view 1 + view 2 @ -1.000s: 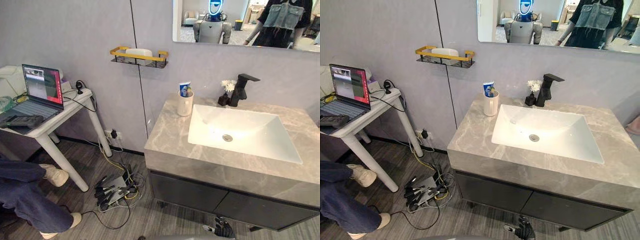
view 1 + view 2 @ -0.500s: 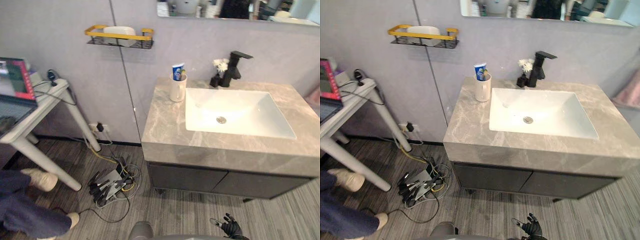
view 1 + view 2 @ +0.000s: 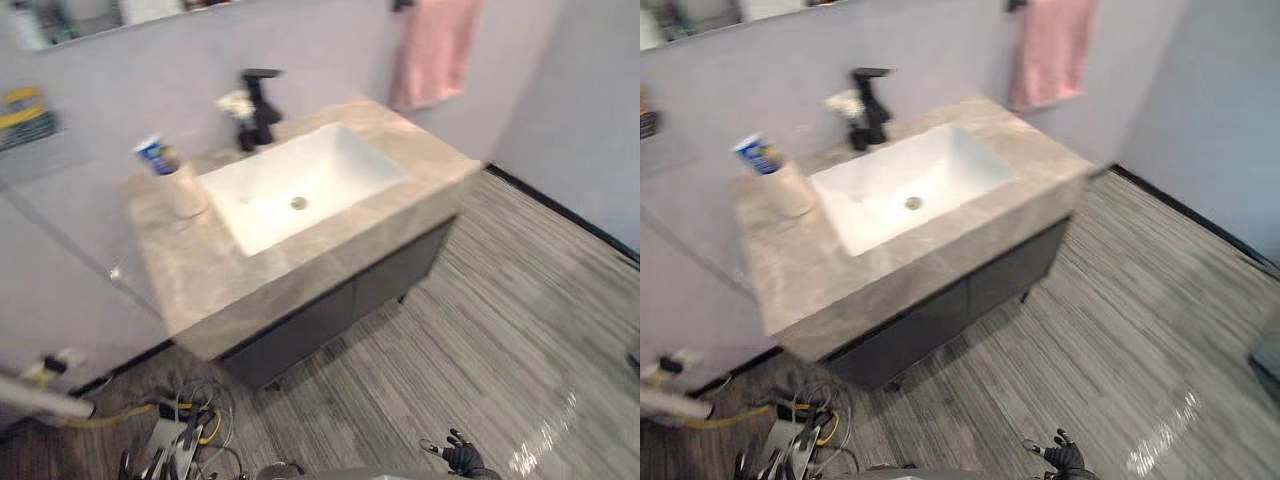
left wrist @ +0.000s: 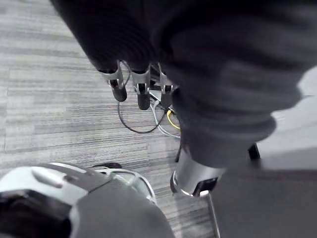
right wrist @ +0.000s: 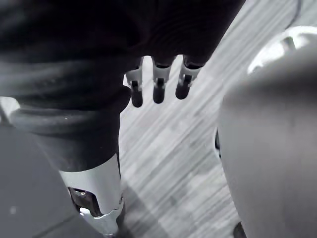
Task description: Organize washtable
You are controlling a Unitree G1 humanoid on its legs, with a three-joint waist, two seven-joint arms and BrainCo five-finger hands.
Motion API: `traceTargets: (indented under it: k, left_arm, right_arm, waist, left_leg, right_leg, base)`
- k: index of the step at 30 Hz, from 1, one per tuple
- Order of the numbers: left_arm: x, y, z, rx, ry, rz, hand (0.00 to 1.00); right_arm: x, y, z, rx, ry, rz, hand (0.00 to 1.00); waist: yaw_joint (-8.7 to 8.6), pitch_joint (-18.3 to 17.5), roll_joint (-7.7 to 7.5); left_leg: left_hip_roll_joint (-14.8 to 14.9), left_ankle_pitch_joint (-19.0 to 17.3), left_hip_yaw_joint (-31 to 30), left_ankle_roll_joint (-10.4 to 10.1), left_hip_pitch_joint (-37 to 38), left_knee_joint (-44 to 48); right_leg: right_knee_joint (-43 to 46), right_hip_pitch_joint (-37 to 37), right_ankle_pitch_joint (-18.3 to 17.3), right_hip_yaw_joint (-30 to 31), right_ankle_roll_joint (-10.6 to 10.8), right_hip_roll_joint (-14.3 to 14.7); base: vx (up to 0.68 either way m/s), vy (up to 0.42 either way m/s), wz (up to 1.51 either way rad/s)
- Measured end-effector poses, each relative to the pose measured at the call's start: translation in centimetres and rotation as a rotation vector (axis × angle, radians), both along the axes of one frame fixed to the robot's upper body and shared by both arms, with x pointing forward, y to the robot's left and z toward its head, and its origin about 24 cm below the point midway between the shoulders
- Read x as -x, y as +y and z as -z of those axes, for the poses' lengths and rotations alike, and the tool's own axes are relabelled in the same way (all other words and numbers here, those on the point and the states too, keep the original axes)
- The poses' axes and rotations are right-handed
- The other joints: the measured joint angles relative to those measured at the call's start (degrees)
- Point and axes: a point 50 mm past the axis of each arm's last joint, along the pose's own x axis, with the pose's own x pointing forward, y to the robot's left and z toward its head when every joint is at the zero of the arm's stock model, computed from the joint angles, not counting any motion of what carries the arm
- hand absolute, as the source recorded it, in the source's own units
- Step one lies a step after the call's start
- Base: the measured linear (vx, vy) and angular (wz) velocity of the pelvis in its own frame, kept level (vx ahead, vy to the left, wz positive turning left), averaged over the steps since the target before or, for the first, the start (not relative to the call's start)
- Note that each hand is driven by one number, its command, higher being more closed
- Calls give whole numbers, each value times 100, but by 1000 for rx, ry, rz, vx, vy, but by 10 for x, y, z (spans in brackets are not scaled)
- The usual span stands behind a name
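Note:
The washtable's grey marble top (image 3: 195, 275) holds a white sink basin (image 3: 330, 165). Behind the basin stands a black faucet (image 3: 261, 100) with a small pot of white flowers (image 3: 236, 106) beside it. At the basin's left a white cup (image 3: 184, 192) holds a blue toothpaste tube (image 3: 153, 157). On the wall to the right hangs a pink towel (image 3: 432, 50). My right hand (image 3: 459, 459) hangs low over the floor, far from the counter, fingers (image 5: 157, 84) straight and holding nothing. My left hand (image 4: 141, 89) also points at the floor, its fingers straight and bare.
A tangle of cables and a power strip (image 3: 175, 445) lies on the floor left of the dark cabinet (image 3: 330, 310). A yellow-railed wall shelf (image 3: 24, 112) hangs at the far left. Grey plank floor (image 3: 510, 310) stretches right to a wall.
The camera has swung to the right and down: the laptop, seated person's legs and most of the side table have left the picture, the pink towel and right-hand floor have come in. Both hands hang as before.

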Motion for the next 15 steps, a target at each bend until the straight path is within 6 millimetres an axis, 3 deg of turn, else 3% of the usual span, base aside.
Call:
traceTargets:
  k: [1, 2, 3, 4, 5, 6, 8, 9, 10, 11, 12, 13, 15]
  left_arm:
    - [6, 3, -1, -10, 5, -16, 0]
    - [10, 4, 0, -11, 15, -18, 0]
    - [11, -2, 1, 6, 17, -15, 0]
    - [11, -1, 0, 5, 14, -15, 0]
    - [11, -1, 0, 4, 13, -14, 0]
    - [11, -4, 1, 12, 13, -10, 0]
    - [12, -7, 1, 18, 17, -2, 0]
    - [11, -8, 1, 24, 15, -11, 0]
    - [12, -9, 2, 27, 17, -15, 0]
    - [11, -3, 1, 12, 16, -21, 0]
    - [8, -2, 1, 7, 8, -20, 0]
    - [3, 1, -1, -4, -8, -17, 0]
    - [-4, 6, -3, -21, -31, -2, 0]
  right_arm:
    - [-3, 4, 0, -4, -4, -42, 0]
    - [-4, 3, -1, 1, -4, -65, 0]
    - [-8, -1, -2, 17, -9, -89, 0]
    - [-6, -6, -2, 28, 3, -95, 0]
    - [-6, -9, -2, 35, 9, -97, 0]
    - [-9, -12, -3, 42, 7, -100, 0]
    - [-7, -13, -3, 37, 15, -104, 0]
    - [-4, -14, -2, 30, 24, -103, 0]
    - [-2, -12, -1, 24, 27, -100, 0]
    - [1, -10, 0, 19, 31, -96, 0]
    - [3, -9, 0, 16, 34, -93, 0]
    - [2, -6, 1, 6, 30, -88, 0]
    - [4, 0, 2, -15, 26, -68, 0]
  waist:
    - [11, 49, -4]
    - [6, 103, 64]
    - [-11, 62, -12]
    - [4, 87, 19]
    - [18, 133, 42]
    - [11, 255, 89]
    - [-1, 325, 181]
    - [13, 380, 254]
    - [-20, 377, 198]
    - [-48, 381, 182]
    - [-45, 382, 139]
    - [-44, 403, 90]
    - [-187, 392, -8]
  left_leg:
    - [415, 58, -239, 164, -17, 799]
    - [594, 217, -672, 439, -174, 1318]
    - [354, -76, -1638, 288, -438, 1534]
    - [-105, -422, -2380, 47, -538, 1332]
    - [-403, -582, -2832, -52, -582, 1162]
    - [-933, -746, -3558, -142, -633, 711]
    - [-1356, -741, -4523, -150, -629, -30]
    - [-1530, -804, -5168, -162, -602, -237]
    - [-1600, -944, -5206, -152, -541, -221]
    - [-1959, -1281, -5512, -167, -429, -227]
    - [-2120, -1350, -5618, -77, -372, -205]
    - [-2239, -1427, -5541, 67, -327, -121]
    - [-2178, -1523, -4846, 235, -349, 4]
  right_leg:
    - [73, -25, -108, 502, -128, 205]
    - [122, -45, -125, 860, -178, 331]
    - [157, -50, -111, 1377, -234, 400]
    - [229, -189, -125, 1797, -269, 420]
    - [248, -229, -116, 2062, -282, 455]
    - [307, -348, -104, 2590, -301, 536]
    - [374, -574, -105, 3360, -298, 750]
    - [394, -729, -101, 4041, -300, 998]
    - [369, -774, -99, 4339, -311, 1042]
    - [271, -830, -56, 4811, -432, 1091]
    - [234, -887, -82, 5015, -507, 1109]
    - [132, -924, -82, 5327, -507, 1133]
    - [-39, -1106, 46, 5714, -635, 1141]
  base:
    - [-126, -78, -187]
    - [-101, -20, -222]
    - [-36, 57, -206]
    - [-22, 106, -189]
    - [-8, 135, -209]
    - [-32, 170, -212]
    - [-58, 225, -260]
    - [-38, 265, -255]
    - [16, 347, -259]
    - [59, 240, -169]
    - [67, 321, -213]
    - [18, 411, -213]
    - [-9, 417, -203]
